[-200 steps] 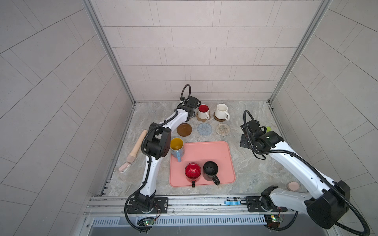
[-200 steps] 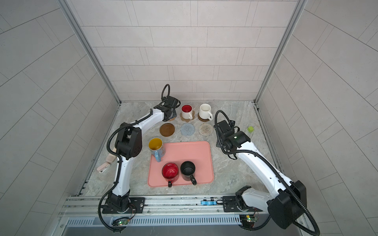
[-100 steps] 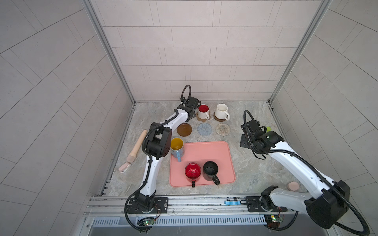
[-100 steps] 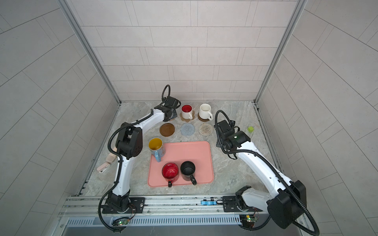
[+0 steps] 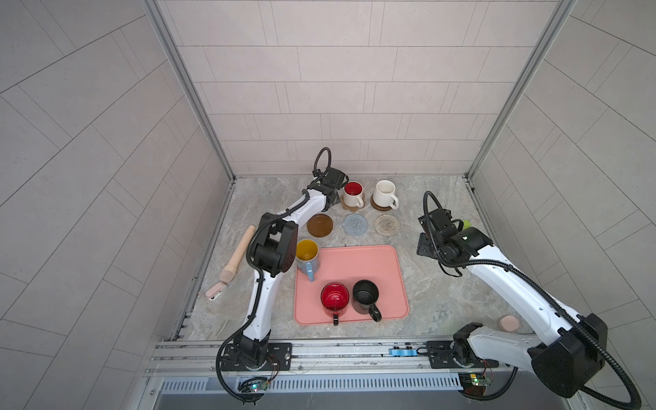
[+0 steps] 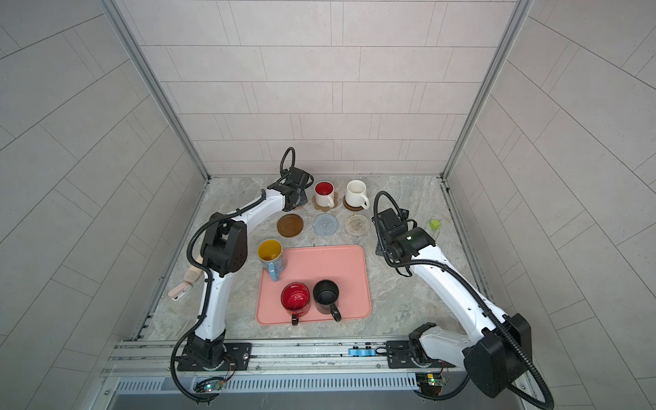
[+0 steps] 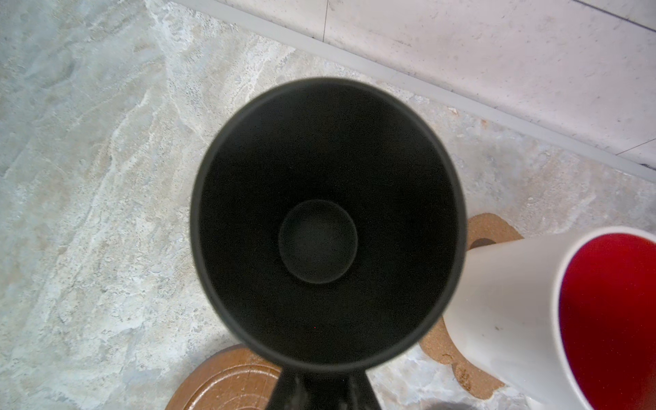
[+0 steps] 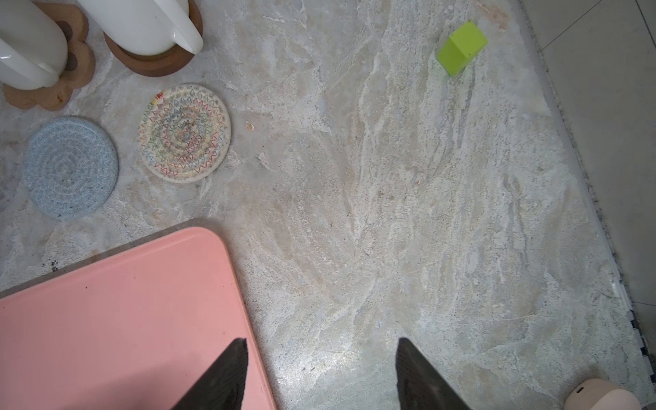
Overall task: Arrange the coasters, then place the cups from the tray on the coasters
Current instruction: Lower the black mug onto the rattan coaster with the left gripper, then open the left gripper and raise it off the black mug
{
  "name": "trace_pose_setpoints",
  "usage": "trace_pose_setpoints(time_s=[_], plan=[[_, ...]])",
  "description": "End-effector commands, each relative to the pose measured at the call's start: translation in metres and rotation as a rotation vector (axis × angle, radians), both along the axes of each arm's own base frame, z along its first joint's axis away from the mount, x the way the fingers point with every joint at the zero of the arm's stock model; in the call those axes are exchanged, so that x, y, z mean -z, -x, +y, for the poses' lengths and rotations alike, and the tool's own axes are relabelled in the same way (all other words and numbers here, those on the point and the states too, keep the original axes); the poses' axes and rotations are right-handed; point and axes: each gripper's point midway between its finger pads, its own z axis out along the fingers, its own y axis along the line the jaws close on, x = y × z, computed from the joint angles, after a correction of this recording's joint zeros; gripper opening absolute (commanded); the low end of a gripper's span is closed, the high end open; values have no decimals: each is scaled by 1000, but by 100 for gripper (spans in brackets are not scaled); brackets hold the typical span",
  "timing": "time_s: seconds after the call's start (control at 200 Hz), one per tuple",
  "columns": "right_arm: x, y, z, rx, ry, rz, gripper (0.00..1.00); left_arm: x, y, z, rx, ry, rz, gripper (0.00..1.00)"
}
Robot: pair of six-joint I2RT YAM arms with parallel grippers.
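Robot lab cell: tiled walls (image 5: 337,88), marble-look tabletop (image 5: 443,284) (arms (image 5: 264,305) bolted to rail (image 5: 355,351)).

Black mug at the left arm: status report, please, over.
Left gripper shut on black mug, at its handle. Right gripper open, empty. White mug with red inside close beside it; spot underneath hidden.

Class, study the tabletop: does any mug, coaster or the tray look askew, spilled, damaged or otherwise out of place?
The light blue mug stands at the far left corner of the pink tray, apparently straddling its rim, unlike the red mug and black mug squarely inside. Whether it tilts is unclear. Nothing looks spilled or broken.
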Motion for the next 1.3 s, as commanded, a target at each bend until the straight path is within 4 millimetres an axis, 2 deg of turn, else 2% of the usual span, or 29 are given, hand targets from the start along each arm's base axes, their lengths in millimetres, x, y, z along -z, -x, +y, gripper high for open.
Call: trace_pose_setpoints(time_s=[0.0, 0.22, 0.726, 1.296], plan=[[-6, 5, -6, 19, 0, -14, 68, -23, -15, -5, -23, 46, -80, 21], [-8, 8, -7, 24, -4, -19, 68, -27, -14, -8, -37, 79, -91, 30], [-9, 14, -10, 38, -12, -35, 68, -32, -7, -11, -37, 124, -91, 44], [-8, 17, -12, 41, -14, -39, 68, -31, -12, -29, -4, 188, -95, 45]])
